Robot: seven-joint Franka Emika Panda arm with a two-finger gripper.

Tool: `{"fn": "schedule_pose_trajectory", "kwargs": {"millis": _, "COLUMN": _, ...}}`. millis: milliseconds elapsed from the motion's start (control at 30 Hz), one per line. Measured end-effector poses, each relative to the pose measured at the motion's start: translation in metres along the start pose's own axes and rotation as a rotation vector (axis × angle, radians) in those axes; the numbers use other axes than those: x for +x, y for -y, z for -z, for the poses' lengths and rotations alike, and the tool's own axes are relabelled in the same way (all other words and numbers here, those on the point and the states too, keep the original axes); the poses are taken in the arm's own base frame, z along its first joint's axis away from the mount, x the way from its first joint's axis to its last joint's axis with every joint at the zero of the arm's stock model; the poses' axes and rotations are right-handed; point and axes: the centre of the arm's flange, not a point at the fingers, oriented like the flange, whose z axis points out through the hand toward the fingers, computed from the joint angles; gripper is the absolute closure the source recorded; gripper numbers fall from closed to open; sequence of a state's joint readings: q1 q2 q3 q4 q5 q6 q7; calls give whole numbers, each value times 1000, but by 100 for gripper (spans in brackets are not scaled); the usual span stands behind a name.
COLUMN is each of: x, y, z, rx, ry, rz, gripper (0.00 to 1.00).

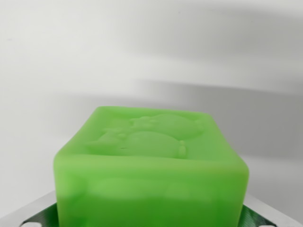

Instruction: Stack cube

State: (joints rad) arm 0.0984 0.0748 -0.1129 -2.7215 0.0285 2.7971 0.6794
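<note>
The hand (150,222) grips the green cube (151,165), its metal fingers (35,213) showing at the cube's lower corners on both sides. The cube fills the lower middle of the wrist view, embossed face up. Beyond lies only the blurred pale desk (142,47); no second cube is in sight, so which way the stacking spot lies cannot be told.

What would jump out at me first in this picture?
A bright green cube fills the lower middle of the wrist view, with a raised figure moulded into its top face. Metal parts with green edges peek out at both bottom corners beside it. Behind is only a plain white surface.
</note>
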Motion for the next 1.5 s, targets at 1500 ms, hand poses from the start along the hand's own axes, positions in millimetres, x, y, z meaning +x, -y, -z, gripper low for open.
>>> {"fn": "schedule_pose_trajectory", "kwargs": {"millis": 1500, "x": -53, "y": 72, "z": 12, "rx": 2, "ry": 0, "rz": -188, "gripper": 100}}
